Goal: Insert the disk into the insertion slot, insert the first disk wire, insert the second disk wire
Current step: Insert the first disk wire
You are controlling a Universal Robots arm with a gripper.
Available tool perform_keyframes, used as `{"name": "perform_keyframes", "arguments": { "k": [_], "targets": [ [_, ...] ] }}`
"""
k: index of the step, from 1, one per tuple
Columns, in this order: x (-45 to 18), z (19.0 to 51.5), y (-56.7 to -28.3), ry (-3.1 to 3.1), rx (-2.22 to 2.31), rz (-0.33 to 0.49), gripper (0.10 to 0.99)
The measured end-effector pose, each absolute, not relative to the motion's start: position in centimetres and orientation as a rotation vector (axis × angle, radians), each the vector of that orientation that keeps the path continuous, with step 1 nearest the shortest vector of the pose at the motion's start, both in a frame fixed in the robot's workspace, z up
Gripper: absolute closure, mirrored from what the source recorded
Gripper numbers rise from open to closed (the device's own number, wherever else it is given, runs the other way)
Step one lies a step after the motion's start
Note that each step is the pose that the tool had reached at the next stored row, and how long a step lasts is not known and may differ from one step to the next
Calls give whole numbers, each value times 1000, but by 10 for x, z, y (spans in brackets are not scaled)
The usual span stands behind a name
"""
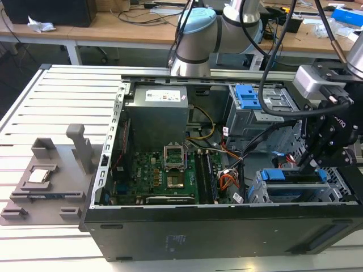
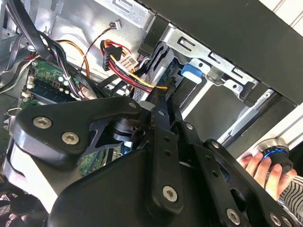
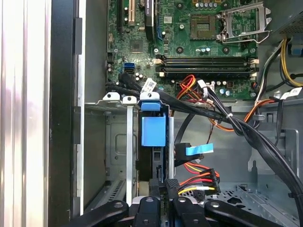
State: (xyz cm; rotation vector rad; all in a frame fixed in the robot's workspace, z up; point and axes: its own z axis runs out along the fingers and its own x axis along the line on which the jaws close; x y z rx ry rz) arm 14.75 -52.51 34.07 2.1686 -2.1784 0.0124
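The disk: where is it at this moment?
The disk sits in the insertion slot, at the exterior view's right, inside the computer case, just below the gripper.

We find the disk (image 1: 295, 184) already seated in the insertion slot (image 1: 256, 193), a low grey perforated metal cage on the exterior view's right. A bright blue carrier frames the dark drive (in the first wrist view we see it edge-on, blue tab toward us).

A green motherboard (image 1: 161, 178) lies in the open case (image 1: 227, 226), beside a grey power supply (image 1: 156, 116). A grey fixture (image 1: 45, 181) sits on the slatted table (image 1: 62, 96).
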Motion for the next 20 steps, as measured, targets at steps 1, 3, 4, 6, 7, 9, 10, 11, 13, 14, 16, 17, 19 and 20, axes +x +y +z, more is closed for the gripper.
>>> {"name": "perform_keyframes", "arguments": {
  "k": [1,3,4,6,7,9,10,11,13,14,16,17,19,20],
  "targets": [
    [148,340,-525,-2179,2169,12,918],
    [148,340,-525,-2180,2169,11,918],
    [148,340,-525,-2179,2169,10,918],
    [148,340,-525,-2180,2170,10,918],
    [148,340,-525,-2179,2170,10,918],
    [149,340,-525,-2179,2170,10,918],
    [149,339,-526,-2179,2170,11,918],
    [149,338,-526,-2179,2170,11,918],
    [149,336,-527,-2179,2169,11,918],
    [149,336,-527,-2179,2169,11,918],
    [149,335,-527,-2180,2170,9,910],
    [149,335,-527,-2180,2170,10,843],
    [149,340,-527,-2179,2170,10,843],
    [149,346,-527,-2180,2170,10,843]
  ]
}}
